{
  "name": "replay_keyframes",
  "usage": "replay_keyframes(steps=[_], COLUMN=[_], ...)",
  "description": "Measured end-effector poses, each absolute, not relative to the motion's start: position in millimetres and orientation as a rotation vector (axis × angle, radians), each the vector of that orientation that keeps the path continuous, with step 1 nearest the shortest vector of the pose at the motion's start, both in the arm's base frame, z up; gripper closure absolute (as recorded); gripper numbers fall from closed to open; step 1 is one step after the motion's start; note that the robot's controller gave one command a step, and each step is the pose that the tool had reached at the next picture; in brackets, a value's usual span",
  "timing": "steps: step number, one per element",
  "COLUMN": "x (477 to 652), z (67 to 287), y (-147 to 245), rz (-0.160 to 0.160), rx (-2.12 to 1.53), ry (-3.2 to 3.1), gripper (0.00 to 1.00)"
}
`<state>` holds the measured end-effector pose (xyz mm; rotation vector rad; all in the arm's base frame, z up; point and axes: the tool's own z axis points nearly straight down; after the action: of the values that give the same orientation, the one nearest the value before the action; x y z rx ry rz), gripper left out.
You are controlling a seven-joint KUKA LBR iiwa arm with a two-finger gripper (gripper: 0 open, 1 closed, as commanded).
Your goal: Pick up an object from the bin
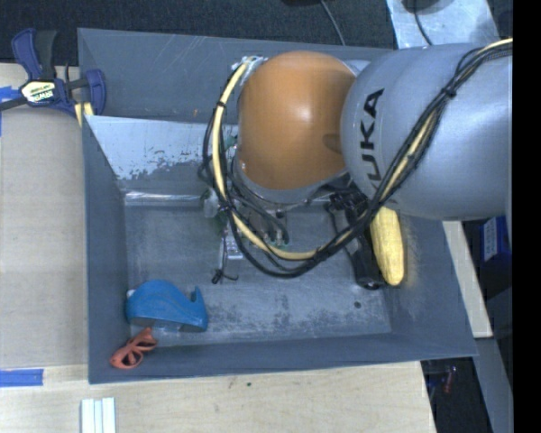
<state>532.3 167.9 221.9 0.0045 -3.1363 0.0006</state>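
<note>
Bin [104,242]: pick not yet done.
Arm [433,133]: reaching into bin centre.
Gripper [227,262]: low beside the yellow cob; open or closed, cannot tell; nothing visibly held.
Left to grasp: blue dispenser [167,305] lower left, yellow cob [388,244] at right, orange loop [133,352] just beside dispenser.

Scuffed matt grey metal bin [279,318]

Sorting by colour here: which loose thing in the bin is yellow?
The cob-shaped piece by the right wall. The blue block and small orange-red loop lie at the lower left.
</note>
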Motion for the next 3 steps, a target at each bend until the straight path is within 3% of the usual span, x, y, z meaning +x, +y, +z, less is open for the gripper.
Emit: replay_keyframes(steps=[1, 2, 3], x=[534.2, 494.3, 496.1], z=[226, 91, 162], y=[167, 233, 242], rz=[-0.002, -0.002, -0.01], rx=[-0.001, 0.022, -0.333], ry=[-3.144, -3.144, -3.143], gripper=[0.0, 0.0, 0.0])
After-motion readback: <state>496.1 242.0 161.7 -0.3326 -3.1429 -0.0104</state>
